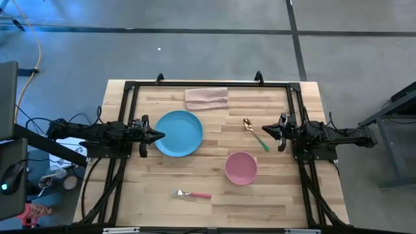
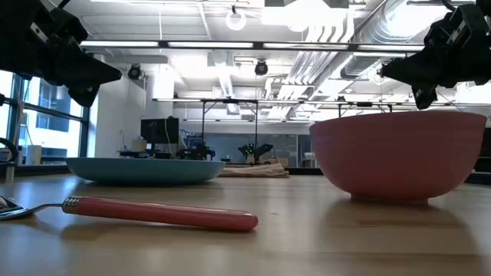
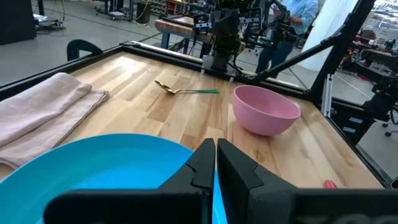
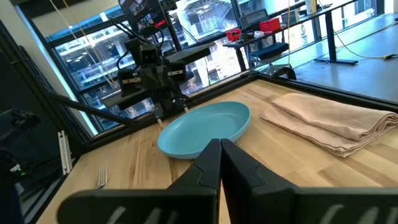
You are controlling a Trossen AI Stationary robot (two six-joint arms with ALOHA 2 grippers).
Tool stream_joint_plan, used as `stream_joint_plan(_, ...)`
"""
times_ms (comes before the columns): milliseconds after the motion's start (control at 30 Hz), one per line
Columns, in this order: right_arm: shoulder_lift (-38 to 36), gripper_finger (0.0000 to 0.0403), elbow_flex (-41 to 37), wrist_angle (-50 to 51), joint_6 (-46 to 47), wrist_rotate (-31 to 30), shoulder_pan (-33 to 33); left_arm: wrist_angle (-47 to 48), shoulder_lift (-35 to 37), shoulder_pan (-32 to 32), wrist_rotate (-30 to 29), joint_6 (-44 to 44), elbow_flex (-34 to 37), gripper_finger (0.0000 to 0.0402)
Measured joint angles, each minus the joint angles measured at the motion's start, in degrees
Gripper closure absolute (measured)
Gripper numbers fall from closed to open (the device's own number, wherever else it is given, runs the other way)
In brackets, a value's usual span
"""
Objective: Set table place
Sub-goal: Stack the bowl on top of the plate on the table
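High view: left gripper (image 1: 159, 135) at plate (image 1: 179, 133) rim, fingers together, empty. Right gripper (image 1: 265, 130) closed, empty, just beside spoon (image 1: 255, 134). Bowl (image 1: 241, 168) mid-table (image 1: 214, 195), fork (image 1: 192, 194) near front edge, cloth (image 1: 207, 99) at back

Low view: fork handle (image 2: 157, 213) nearest; bowl right, plate left

Wrist views: both fingertip pairs pressed together, holding nothing

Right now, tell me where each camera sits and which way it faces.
High: overhead, looking straight down on the table, both arms showing.
Low: tabletop height, level past fork and bowl.
Left wrist: behind the left gripper, facing the bowl and spoon.
Right wrist: behind the right gripper, facing the plate.
Both wrist views share the cloth.
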State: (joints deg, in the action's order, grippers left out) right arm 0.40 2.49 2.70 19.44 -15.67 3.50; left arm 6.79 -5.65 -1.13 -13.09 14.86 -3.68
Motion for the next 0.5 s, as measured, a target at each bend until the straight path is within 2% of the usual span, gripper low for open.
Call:
stream_joint_plan(67,0.0,0.0402,0.0,0.0,0.0,0.0,0.0,-0.2,0.0,0.0,-0.1,0.2,0.0,0.0394)
stream_joint_plan(200,0.0,0.0402,0.0,0.0,0.0,0.0,0.0,-3.9,-0.1,0.0,-3.8,1.1,0.0,0.0394)
stream_joint_plan(500,0.0,0.0402,0.0,0.0,0.0,0.0,0.0,-3.8,0.2,0.0,-4.0,7.6,0.0,0.0394)
